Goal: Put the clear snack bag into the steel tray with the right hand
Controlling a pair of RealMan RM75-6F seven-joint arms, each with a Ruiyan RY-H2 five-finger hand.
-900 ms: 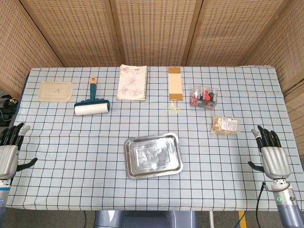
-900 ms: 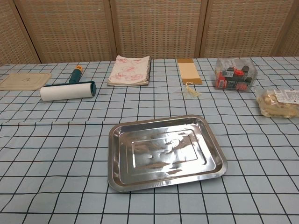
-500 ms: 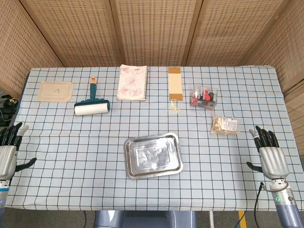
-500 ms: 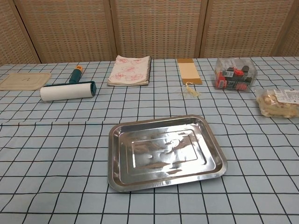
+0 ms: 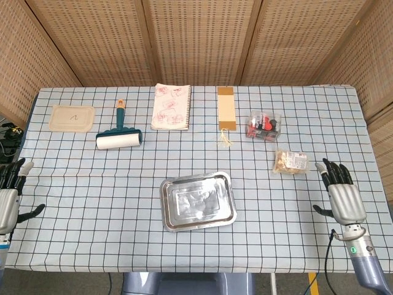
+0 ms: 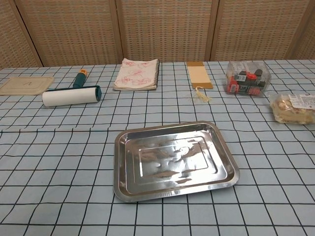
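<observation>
The clear snack bag (image 5: 290, 161) (image 6: 294, 107) of pale pieces with a white label lies flat on the checked cloth at the right. An empty steel tray (image 5: 198, 201) (image 6: 174, 160) sits near the front middle of the table. In the head view my right hand (image 5: 339, 192) hovers over the table's right front, fingers spread, holding nothing, a short way right of and nearer than the bag. The back, fingers and thumb of my left hand (image 5: 8, 193) show at the far left edge, spread and empty. Neither hand appears in the chest view.
Along the back lie a tan lid (image 5: 72, 117), a lint roller (image 5: 118, 137), a spiral notebook (image 5: 171, 106) and a tan bookmark with a tassel (image 5: 226, 109). A clear box of small dark and red items (image 5: 264, 125) stands just behind the snack bag.
My right hand has moved forward and to the left, toward the snack bag. The left hand has barely moved. Nothing on the table has moved.
</observation>
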